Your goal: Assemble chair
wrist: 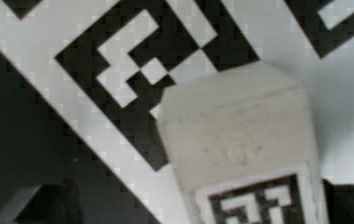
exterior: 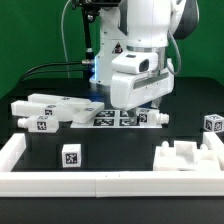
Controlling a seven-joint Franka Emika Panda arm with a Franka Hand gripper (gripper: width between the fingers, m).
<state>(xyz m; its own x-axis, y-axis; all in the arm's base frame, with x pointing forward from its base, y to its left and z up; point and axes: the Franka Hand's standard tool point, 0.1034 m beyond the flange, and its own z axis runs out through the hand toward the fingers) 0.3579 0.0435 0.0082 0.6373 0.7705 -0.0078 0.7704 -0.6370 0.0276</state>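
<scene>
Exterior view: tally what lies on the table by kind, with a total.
marker board: 1
border rail: 1
chair parts lying singly: 4 (tagged block, notched piece, two small tagged blocks)
heap of long chair parts: 1, its pieces too overlapped to count
Total: 7, not counting anything hidden under the gripper

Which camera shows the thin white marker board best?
The exterior view: the thin white marker board shows several tags, partly behind the white robot arm. The wrist view gives only a blurred close-up of part of the board, with a tagged white chair part in front.
</scene>
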